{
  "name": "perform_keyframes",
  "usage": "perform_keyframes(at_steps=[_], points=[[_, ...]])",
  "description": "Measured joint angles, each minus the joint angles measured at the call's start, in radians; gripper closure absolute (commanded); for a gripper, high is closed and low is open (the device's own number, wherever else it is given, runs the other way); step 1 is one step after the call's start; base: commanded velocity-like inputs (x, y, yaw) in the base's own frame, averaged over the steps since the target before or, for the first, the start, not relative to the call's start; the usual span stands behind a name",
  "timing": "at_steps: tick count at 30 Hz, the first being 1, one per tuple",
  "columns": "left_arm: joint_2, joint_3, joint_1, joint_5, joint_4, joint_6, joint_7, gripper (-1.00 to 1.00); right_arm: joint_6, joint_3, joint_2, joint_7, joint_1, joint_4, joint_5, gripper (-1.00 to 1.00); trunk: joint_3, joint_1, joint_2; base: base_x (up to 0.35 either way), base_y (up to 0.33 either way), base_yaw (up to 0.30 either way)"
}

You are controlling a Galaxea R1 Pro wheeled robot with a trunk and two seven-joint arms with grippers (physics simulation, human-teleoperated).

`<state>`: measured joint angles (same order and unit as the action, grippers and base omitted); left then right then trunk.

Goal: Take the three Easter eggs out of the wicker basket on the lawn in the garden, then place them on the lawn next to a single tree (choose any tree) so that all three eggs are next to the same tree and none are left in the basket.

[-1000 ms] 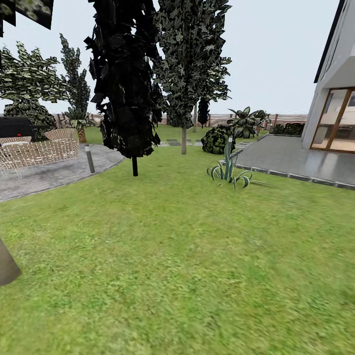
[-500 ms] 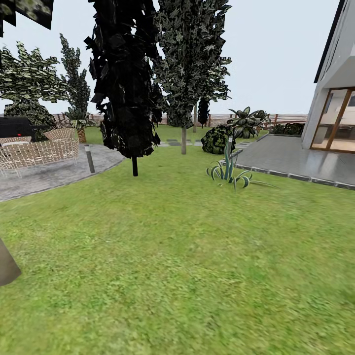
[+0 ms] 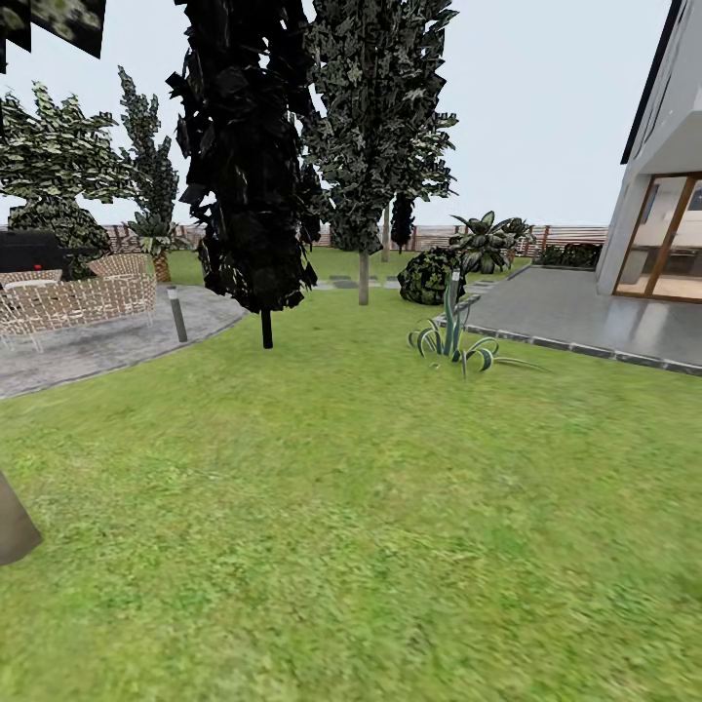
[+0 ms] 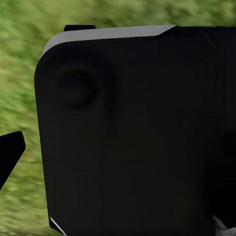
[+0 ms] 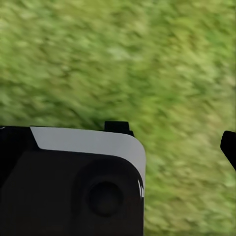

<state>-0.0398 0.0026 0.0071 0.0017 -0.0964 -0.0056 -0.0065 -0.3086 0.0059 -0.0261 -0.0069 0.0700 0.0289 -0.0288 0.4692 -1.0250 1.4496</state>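
- Eggs, judged from the task alone: likely light, hard-shelled, smooth and round, so apt to slip or roll; best pinched across the widest middle with a gentle squeeze and set down softly on the grass
- Basket, likewise judged: stiff open weave, deep, so a reach straight down past the rim would be called for; whereabouts of eggs and basket cannot be told from here
- Left gripper (image 4: 29,98) over blurred grass, behind a black housing (image 4: 132,132); released or clenched cannot be told
- Right gripper (image 5: 173,137) also over grass, a dark tip (image 5: 228,147) at the edge, a black-and-grey housing (image 5: 73,187) beside it; state likewise cannot be told
- Both arms judged low and pointing down at the ground, carrying nothing that can be made out
- Lawn (image 3: 370,507) broad across the near and middle ground
- Near left, a pale trunk (image 3: 15,526): a candidate tree
- Middle left, grey paving (image 3: 107,341) with woven chairs (image 3: 78,297); middle right, a spiky plant (image 3: 453,341)
- Further off, a near-black tree (image 3: 249,175), then a pale-trunked tree (image 3: 363,278)
- Far right, a house (image 3: 663,195); far back, a fence (image 3: 575,234)
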Motion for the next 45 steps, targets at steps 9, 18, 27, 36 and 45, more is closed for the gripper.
perform_keyframes(at_steps=[9,18,27,36,45], points=[[0.000,0.000,0.000,0.000,0.000,0.000,0.001,-1.00,0.000,0.000,-0.001,-0.001,0.000,0.001,0.000,-1.00,0.003,0.000,0.000,0.000,0.000,0.056],[0.000,0.000,0.000,0.000,0.000,0.000,0.001,-1.00,-0.003,0.001,0.000,-0.001,0.000,0.001,0.000,-1.00,0.013,0.000,0.000,0.000,0.000,0.196],[0.000,0.000,0.000,0.000,0.000,0.000,0.001,-1.00,-0.003,0.001,-0.003,-0.001,0.000,0.003,0.000,-1.00,0.014,0.000,0.000,0.000,0.000,0.057],[0.000,0.000,0.000,0.001,0.000,0.000,0.001,-1.00,-0.004,0.001,-0.007,0.000,0.000,0.003,0.000,-1.00,0.014,0.000,0.000,0.000,0.000,0.103],[0.000,0.001,0.000,0.000,0.000,0.000,0.001,-1.00,-0.004,0.001,-0.004,0.000,0.000,0.001,0.000,-1.00,0.014,0.000,0.000,0.000,0.000,0.280]])
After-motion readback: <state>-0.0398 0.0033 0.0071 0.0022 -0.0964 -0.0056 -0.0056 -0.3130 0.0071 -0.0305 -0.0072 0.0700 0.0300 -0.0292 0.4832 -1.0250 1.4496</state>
